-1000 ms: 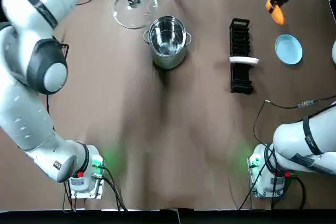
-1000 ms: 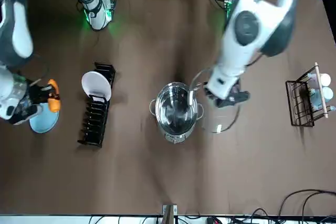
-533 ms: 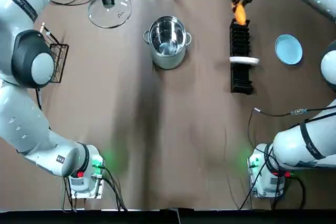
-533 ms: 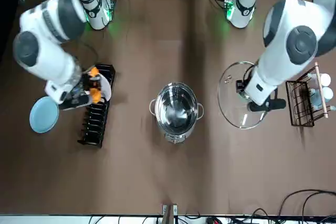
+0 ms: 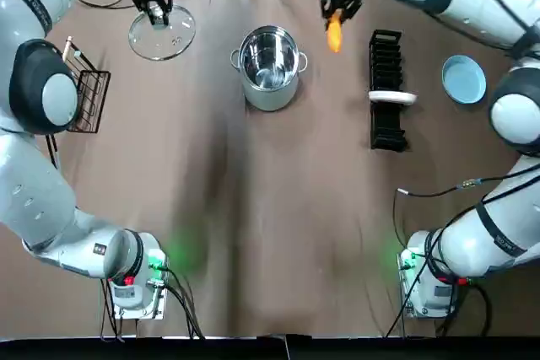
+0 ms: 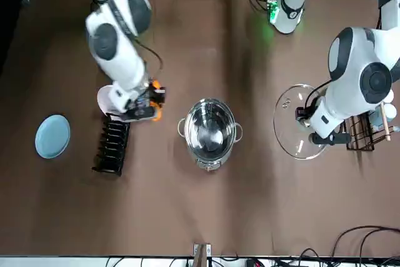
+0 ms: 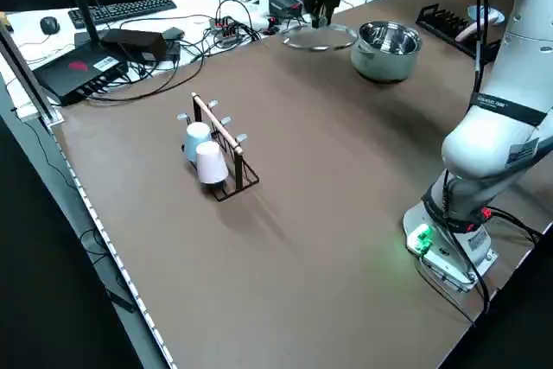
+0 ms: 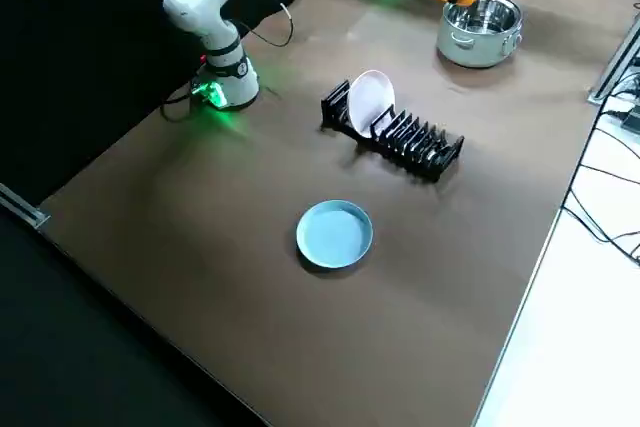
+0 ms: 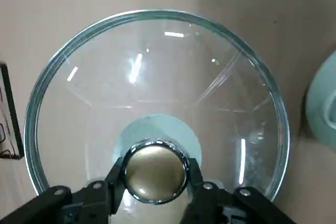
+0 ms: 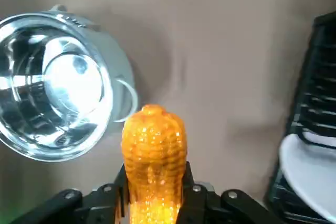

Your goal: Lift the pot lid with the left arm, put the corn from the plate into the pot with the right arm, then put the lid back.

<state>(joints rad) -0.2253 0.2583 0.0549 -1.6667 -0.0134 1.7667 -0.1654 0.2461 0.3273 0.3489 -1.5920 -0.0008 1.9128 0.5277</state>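
Bench: brown top (image 5: 270, 208), both arms stretched out to the far edge
Corn: orange cob (image 5: 334, 33), up in the air between pot and rack. It's closer to the pot, just off its rim on the right side and not over the opening
Right fingers (image 10: 116, 192): clamped on the cob's sides, with most of the cob sticking out past the tips
Pot: shiny steel (image 5: 270, 97), uncovered, sitting mid-bench toward the far edge
Lid: glass (image 5: 173, 40), level, off to the pot's left near the far edge; honestly can't tell if it's touching the bench
Left fingers (image 9: 111, 192): pinching the lid's metal knob (image 9: 155, 170) from both sides
Plate: blue (image 5: 464, 79), flat on the bench, well off to the right past the rack
Rack: black (image 5: 386, 61), between pot and plate, one white dish (image 5: 392, 97) standing in it
Cup stand: wire (image 5: 84, 100), left side, a couple of cups (image 7: 203, 149) on it
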